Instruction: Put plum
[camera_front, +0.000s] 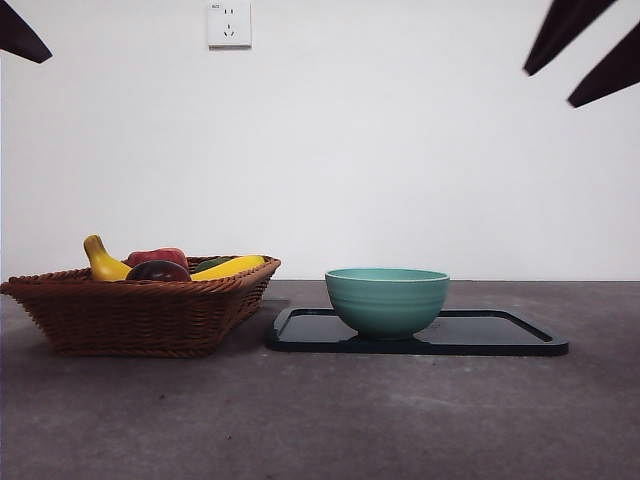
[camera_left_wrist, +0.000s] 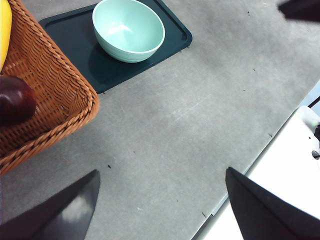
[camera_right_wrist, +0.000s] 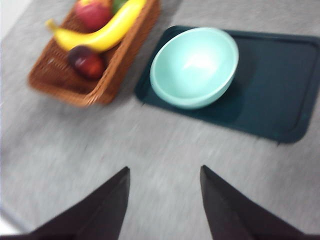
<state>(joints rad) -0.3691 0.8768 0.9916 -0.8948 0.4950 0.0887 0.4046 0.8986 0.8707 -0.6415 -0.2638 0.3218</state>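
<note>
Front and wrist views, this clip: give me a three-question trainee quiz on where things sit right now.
1. True or false: the plum lies in the wicker basket.
2. What does the teal bowl stand on?
A. the bare table
B. the dark tray
C. the basket
3. Fill in: the left end effector and the right end effector are both ____ and hold nothing.

Key: 1 true; 2 B; 3 open.
</note>
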